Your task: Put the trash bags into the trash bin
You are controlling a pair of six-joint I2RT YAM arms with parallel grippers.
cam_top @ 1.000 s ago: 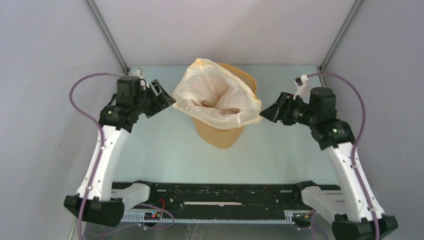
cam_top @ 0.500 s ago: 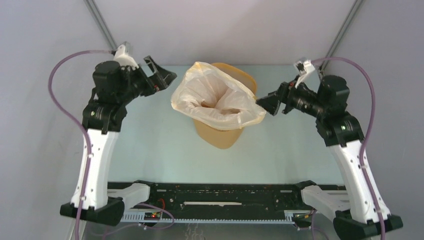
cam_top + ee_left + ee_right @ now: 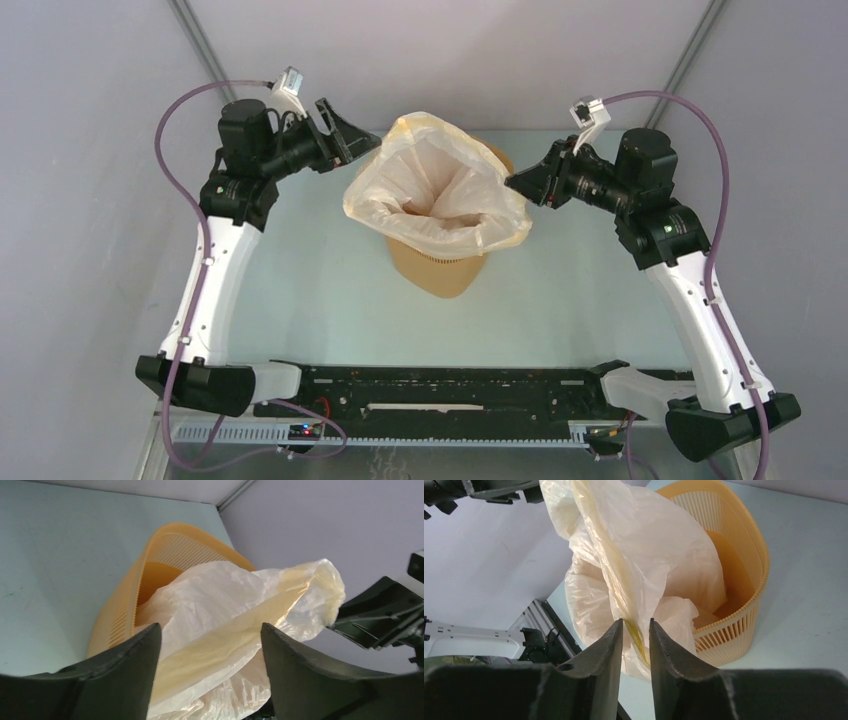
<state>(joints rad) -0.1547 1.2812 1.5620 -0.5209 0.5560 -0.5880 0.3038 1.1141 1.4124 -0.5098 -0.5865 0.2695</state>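
As left jaws gape, right jaws have apparently narrowed onto trash bag [image 3: 440, 185].

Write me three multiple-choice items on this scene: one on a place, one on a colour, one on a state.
1. Where is the thin translucent cream plastic trash bag?
A. Flat on the table
B. In the mouth of the slotted plastic trash bin, bulging above it
C. Draped over an arm's base

2. What colour is the trash bin?
A. Blue
B. Black
C. Orange-yellow

3. How do the left fingers stand?
A. Spread apart, with bag film between them
B. Pressed shut
C. Out of view

Key: 1 B, the film rises out of the bin; 2 C, both wrist views show it; 3 A, the left wrist view shows the gap.
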